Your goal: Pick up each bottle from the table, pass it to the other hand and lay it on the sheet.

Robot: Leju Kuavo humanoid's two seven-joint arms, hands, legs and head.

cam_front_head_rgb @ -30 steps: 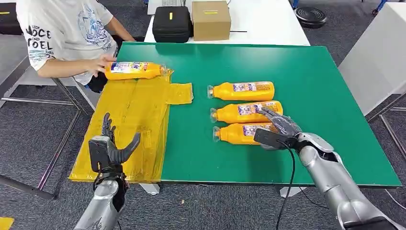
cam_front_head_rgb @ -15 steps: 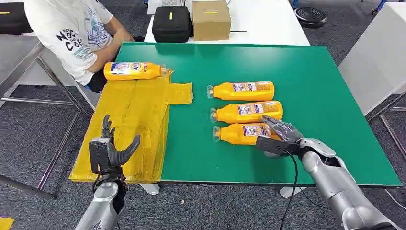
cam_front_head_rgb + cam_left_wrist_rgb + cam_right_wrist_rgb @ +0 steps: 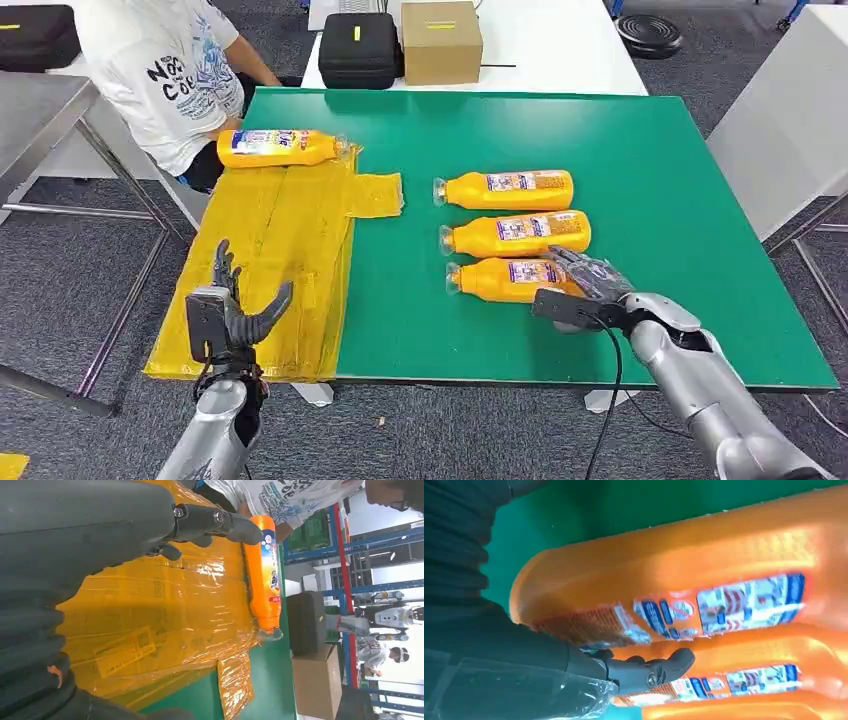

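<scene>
Right hand [image 3: 588,281] spreads its fingers over the base of the nearest orange bottle [image 3: 505,279] on the green table [image 3: 680,200], nothing gripped — best wrap mid-body before lifting; left hand [image 3: 232,310] waits open.

The head camera looks down over the green table [image 3: 650,160]; wrist cameras sit close, the left sharing the yellow sheet [image 3: 165,620].
</scene>
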